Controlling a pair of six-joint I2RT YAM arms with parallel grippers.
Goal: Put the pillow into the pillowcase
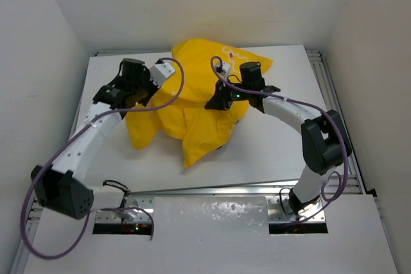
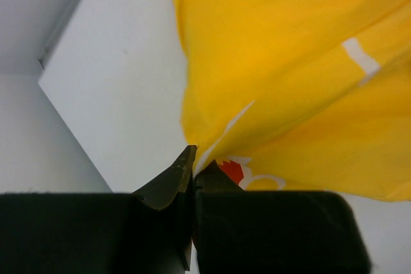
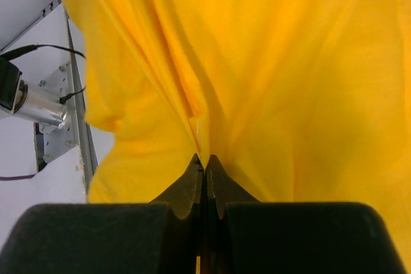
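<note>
With left tool and right tool each pinched shut on the pillowcase, I should raise both evenly, avoiding slip.

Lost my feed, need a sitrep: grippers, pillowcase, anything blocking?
Left gripper shut on pillowcase edge. Right gripper shut on a fold. Pillowcase bunched between them; pillow not in sight. No obstruction seen.

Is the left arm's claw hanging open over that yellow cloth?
No: the left wrist view shows the left gripper pinched shut on a fold at the edge of the yellow pillowcase.
</note>
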